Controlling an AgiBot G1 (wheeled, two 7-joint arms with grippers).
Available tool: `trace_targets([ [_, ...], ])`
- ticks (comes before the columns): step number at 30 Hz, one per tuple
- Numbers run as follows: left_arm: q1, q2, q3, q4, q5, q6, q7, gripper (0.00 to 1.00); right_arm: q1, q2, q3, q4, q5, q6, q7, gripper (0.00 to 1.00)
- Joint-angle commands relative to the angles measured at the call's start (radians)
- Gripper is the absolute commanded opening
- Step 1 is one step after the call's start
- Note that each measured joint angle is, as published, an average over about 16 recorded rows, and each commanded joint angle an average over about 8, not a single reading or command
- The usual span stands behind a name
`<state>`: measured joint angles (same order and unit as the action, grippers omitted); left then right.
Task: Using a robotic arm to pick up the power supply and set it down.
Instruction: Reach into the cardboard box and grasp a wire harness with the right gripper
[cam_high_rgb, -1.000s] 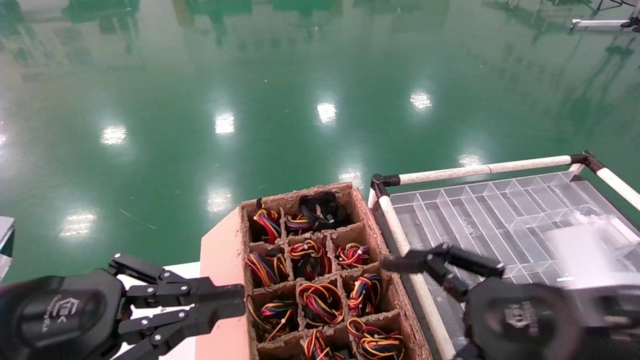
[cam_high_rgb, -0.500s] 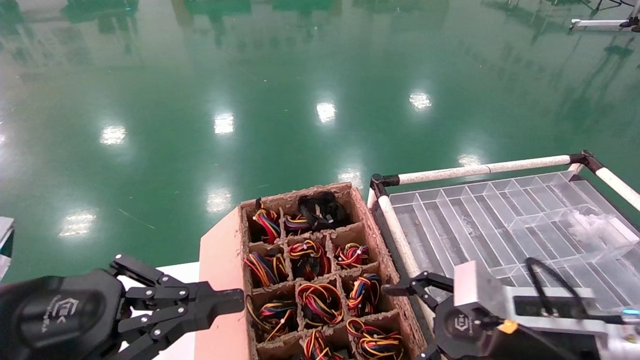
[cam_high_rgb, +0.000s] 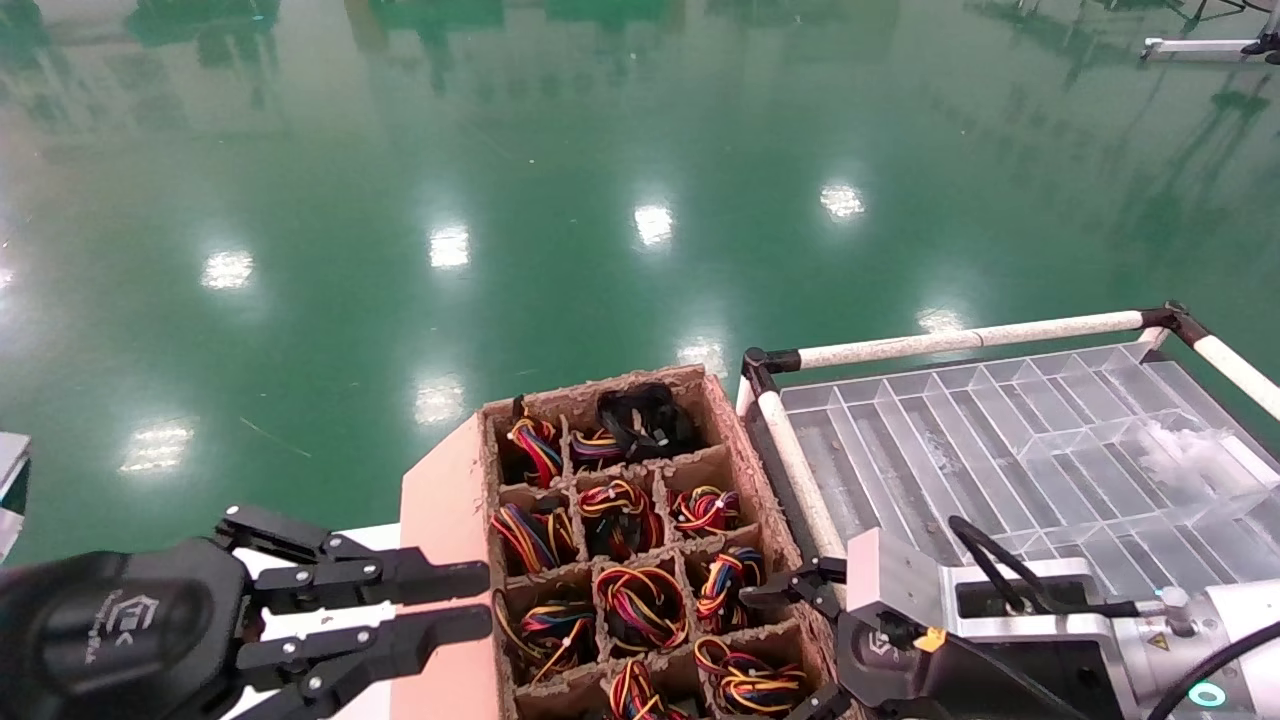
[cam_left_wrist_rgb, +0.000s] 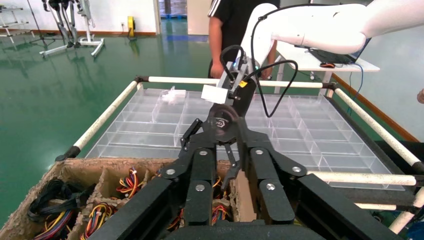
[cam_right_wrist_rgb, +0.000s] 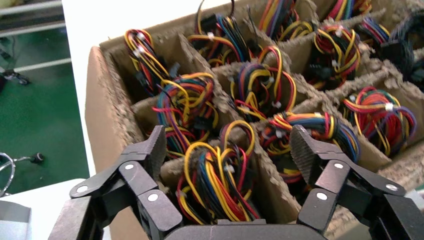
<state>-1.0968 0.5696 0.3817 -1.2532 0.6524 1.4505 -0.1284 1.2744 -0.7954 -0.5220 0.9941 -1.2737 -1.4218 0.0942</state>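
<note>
Risk of snagging. Right gripper (cam_right_wrist_rgb: 227, 145) spread wide, empty, poised over cardboard tray (cam_high_rgb: 440, 500), straddling one cell. Power supply (cam_right_wrist_rgb: 215, 180) seated in that cell, only its coloured wire bundle visible, metal body hidden. Likely faults: closing on loose wires alone, dragging out a neighbouring bundle, catching a fingertip on a divider. Left gripper (cam_high_rgb: 475, 598) barely parted, idle beside the tray's left wall.

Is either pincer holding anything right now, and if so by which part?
Nothing is held. The right pincer hangs open over a wire bundle in the cardboard box, fingers not touching it. The left pincer is nearly closed and empty beside the box.
</note>
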Motion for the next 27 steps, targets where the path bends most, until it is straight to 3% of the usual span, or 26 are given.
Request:
trace_targets([
  [1,0.0,0.0,0.0,0.0,0.0,0.0,0.0,1.0,0.008,-0.005,-0.007,-0.01,-0.016,0.005,0.002,0.0],
  [14,0.0,0.0,0.0,0.0,0.0,0.0,0.0,1.0,0.024,-0.022,-0.039,-0.01,-0.091,0.037,0.033,0.0],
  [27,0.0,0.0,0.0,0.0,0.0,0.0,0.0,1.0,0.053,0.009,-0.041,0.043,-0.107,0.02,0.087,0.0],
])
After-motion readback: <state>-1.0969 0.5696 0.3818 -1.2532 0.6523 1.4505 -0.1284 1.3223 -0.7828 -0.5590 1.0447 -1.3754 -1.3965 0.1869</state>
